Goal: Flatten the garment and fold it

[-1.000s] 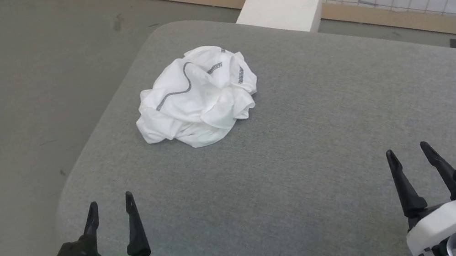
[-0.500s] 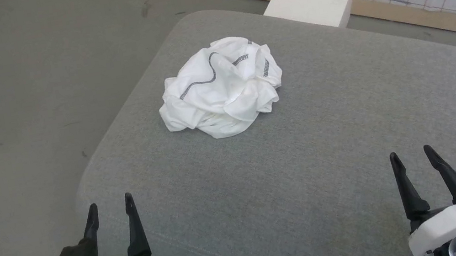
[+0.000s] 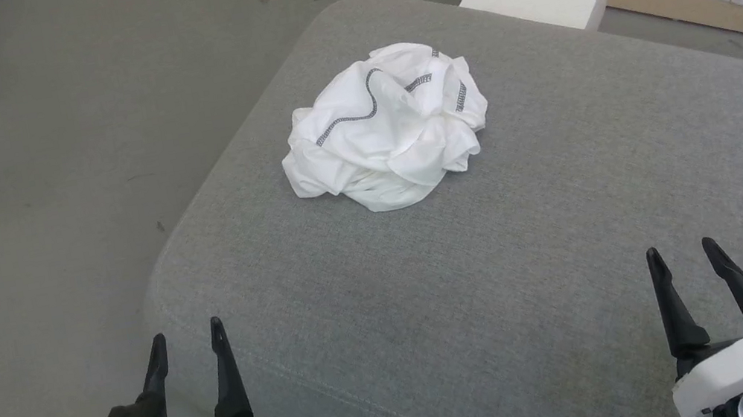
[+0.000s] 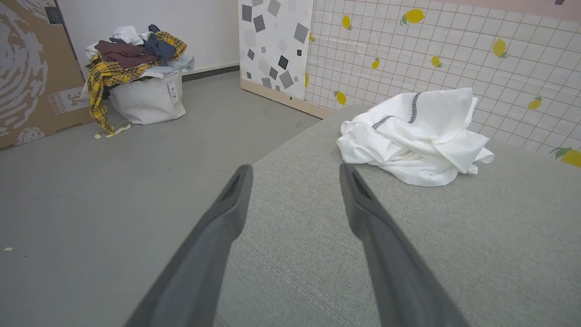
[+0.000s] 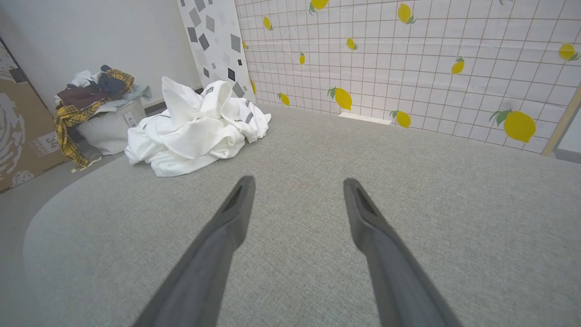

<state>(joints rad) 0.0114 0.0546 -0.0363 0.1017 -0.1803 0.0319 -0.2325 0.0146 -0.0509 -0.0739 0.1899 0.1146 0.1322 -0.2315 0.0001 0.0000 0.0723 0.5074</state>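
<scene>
Garment [image 3: 384,127]: crumpled into a roundish heap with no clear long axis, lying on the grey cushion [image 3: 509,306] toward its far left corner, well apart from both grippers. Sits ahead and inward of each, up and right of the left gripper [image 3: 185,332], up and left of the right gripper [image 3: 679,247], probably a little nearer the left. Both held low over the near edge, fingers pointing forward, spread apart and holding nothing.
</scene>
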